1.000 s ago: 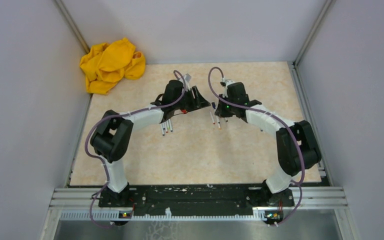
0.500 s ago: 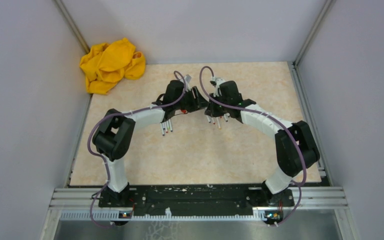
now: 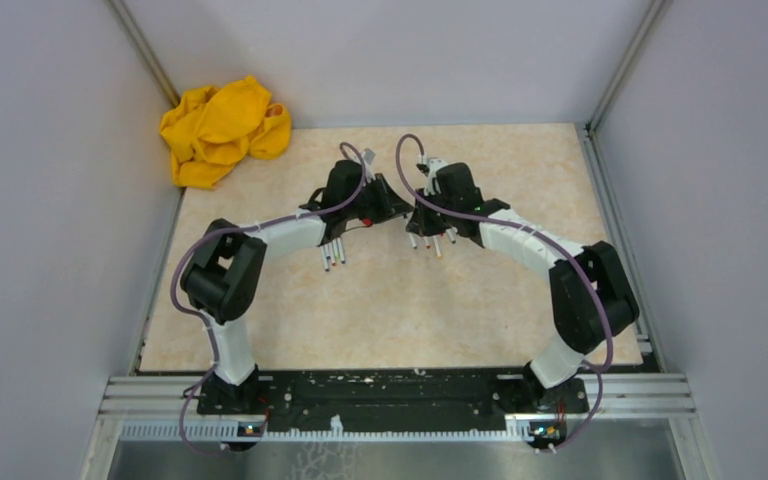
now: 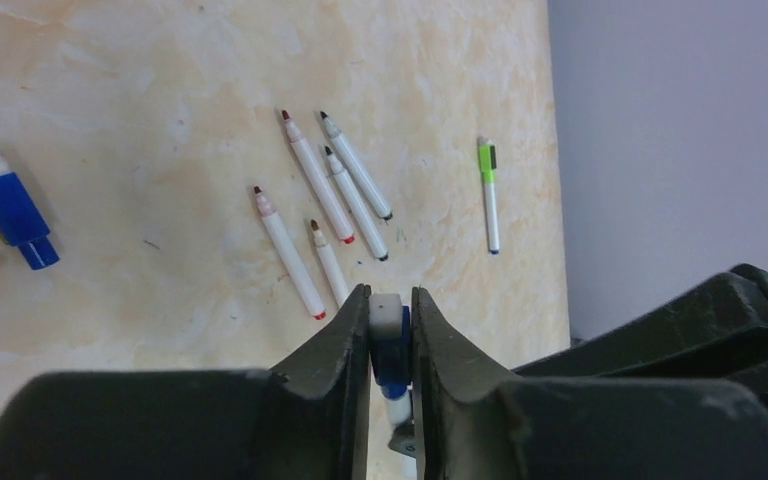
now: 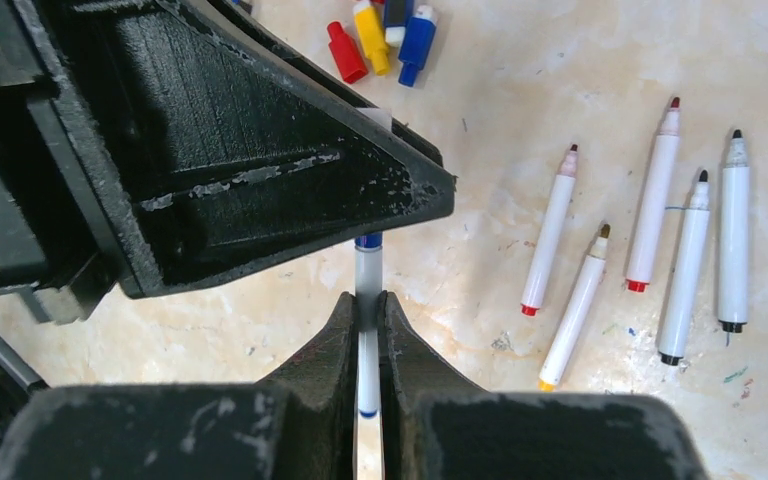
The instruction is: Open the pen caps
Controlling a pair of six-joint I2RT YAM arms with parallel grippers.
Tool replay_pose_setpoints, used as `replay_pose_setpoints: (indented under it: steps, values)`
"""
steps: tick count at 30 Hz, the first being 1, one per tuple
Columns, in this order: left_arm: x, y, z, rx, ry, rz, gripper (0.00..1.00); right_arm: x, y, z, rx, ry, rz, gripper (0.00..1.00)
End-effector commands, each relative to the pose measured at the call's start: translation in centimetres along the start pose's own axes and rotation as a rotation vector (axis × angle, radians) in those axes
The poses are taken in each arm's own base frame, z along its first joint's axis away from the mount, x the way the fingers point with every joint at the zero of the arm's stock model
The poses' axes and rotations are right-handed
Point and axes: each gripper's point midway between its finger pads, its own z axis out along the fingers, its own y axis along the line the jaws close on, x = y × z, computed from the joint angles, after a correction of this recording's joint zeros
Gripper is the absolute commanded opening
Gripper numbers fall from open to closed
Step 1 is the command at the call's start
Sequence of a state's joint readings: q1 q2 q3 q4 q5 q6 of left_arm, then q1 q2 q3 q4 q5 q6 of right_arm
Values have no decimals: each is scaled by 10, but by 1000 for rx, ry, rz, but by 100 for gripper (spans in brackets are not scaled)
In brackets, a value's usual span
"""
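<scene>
Two end effectors now meet above the middle of the tabletop. A second ago a clear gap lay between them; since then the right arm has swung leftward and closed that gap, while the left arm has barely shifted.

The left end effector is clamped on a blue cap with a white tip. The right end effector is clamped on the white barrel of the same pen, held in the air between the two. With one end in each grip, the pen looks ready for a straight pull apart. The left finger hides the joint, so I cannot say whether the cap is still fully seated.

Five uncapped pens lie side by side on the tabletop, coloured tips bare. A cluster of loose caps in red, yellow and blue lies well apart from them. One green-capped pen lies alone near the tabletop's edge, still closed. By that count the task seems mostly done, with this pen and the green one left.

No tray, cup or other container shows in any view, so the caps and pens rest directly on the tabletop. A crumpled yellow cloth sits at the far left corner.
</scene>
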State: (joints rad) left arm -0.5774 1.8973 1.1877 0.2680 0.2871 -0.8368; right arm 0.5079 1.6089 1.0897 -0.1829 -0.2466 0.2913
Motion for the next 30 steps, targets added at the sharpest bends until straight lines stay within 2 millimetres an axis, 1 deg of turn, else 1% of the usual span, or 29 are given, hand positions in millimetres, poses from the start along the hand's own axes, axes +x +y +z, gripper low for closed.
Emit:
replay_pose_setpoints:
  steps: [1,2,3,7,10,13,16,18,21,23,24,26,30]
  values:
    - [-15,-12,-11,23,-50,1,15,-33,20,-9,-43,-81,-33,0]
    - [-15,-12,-12,24,-50,1,9,-34,20,-8,-44,-82,-34,0]
    - [-15,-13,-12,26,-50,1,1,-34,20,-7,-45,-79,-33,0]
    - [-18,-14,-17,24,-75,-4,0,-37,21,-4,-54,-77,-34,0]
    - [-23,-9,-20,-1,-105,-5,0,-32,21,0,-59,-65,-34,0]
    - [-37,2,-22,-25,-140,-32,0,-18,21,1,-60,-45,-42,0]
    - [-63,18,-25,-44,-188,-83,0,7,16,2,-54,-20,-37,0]
    - [-77,28,-25,-60,-213,-111,0,22,12,3,-54,-3,-26,0]
    - [-89,37,-22,-83,-229,-125,0,31,9,3,-45,8,-24,0]
    - [-91,40,-20,-88,-230,-114,0,29,5,1,-19,-7,-25,0]
    - [-92,40,-21,-95,-230,-99,0,25,2,-2,-1,-18,-27,0]
    - [-91,47,-23,-143,-230,-70,0,15,-3,-8,50,-38,-36,0]
    - [-79,77,-28,-282,-208,-22,0,-5,-20,-20,180,-61,-55,0]
